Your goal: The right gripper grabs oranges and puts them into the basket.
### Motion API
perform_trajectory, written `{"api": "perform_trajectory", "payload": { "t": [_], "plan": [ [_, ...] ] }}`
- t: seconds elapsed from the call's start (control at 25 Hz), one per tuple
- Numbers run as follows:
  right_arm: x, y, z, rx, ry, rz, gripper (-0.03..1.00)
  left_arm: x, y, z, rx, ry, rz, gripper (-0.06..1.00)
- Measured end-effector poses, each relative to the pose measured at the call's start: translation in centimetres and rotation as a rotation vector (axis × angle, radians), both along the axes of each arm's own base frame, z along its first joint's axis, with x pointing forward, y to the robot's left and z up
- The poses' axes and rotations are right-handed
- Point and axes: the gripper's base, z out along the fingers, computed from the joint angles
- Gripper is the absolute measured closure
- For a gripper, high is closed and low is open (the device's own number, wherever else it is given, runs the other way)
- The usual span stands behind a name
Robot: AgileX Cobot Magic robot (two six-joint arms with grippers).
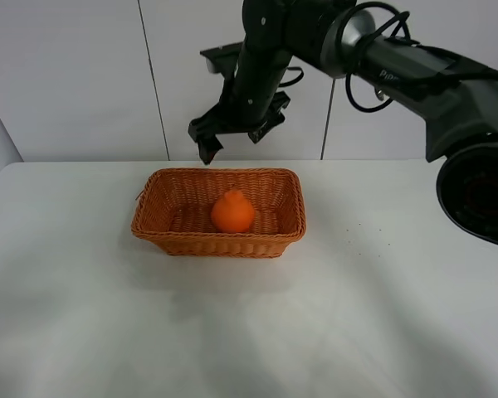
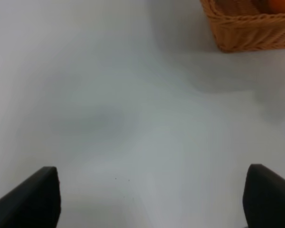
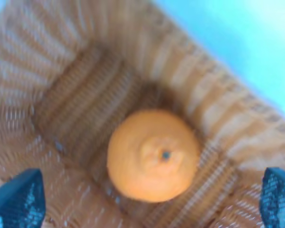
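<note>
The orange (image 1: 232, 213) sits upright in the middle of the woven wicker basket (image 1: 220, 242) on the white table. In the right wrist view the orange (image 3: 154, 154) lies on the basket's floor (image 3: 80, 99), knobby top and stem facing the camera. My right gripper (image 1: 232, 143) hangs open and empty above the basket's back rim, apart from the fruit; its fingertips (image 3: 19, 202) stand wide on either side of the orange in the wrist view. My left gripper (image 2: 152, 199) is open and empty over bare table. It is out of the exterior high view.
The left wrist view shows a corner of the basket (image 2: 247, 33) and a sliver of the orange (image 2: 282, 4). The white table (image 1: 382, 315) spreads around the basket. A panelled white wall (image 1: 75, 83) stands behind it.
</note>
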Motion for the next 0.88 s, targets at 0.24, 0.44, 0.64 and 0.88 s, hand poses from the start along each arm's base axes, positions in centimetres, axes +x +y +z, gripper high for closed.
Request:
{"api": "perform_trajectory", "payload": {
  "t": [0.24, 0.44, 0.64, 0.88],
  "plan": [
    [3.3, -5.7, 0.4, 0.0, 0.004, -0.135, 0.28, 0.0, 0.0, 0.0, 0.0, 0.0, 0.0, 0.06],
    [6.4, -13.4, 0.4, -0.001, 0.004, -0.301, 0.28, 0.0, 0.0, 0.0, 0.0, 0.0, 0.0, 0.06],
    [8.2, -20.9, 0.3, -0.001, 0.006, -0.458, 0.28, 0.0, 0.0, 0.0, 0.0, 0.0, 0.0, 0.06],
    [8.4, -25.0, 0.3, 0.003, 0.015, -0.541, 0.28, 0.0, 0.0, 0.0, 0.0, 0.0, 0.0, 0.06]
  ]
}}
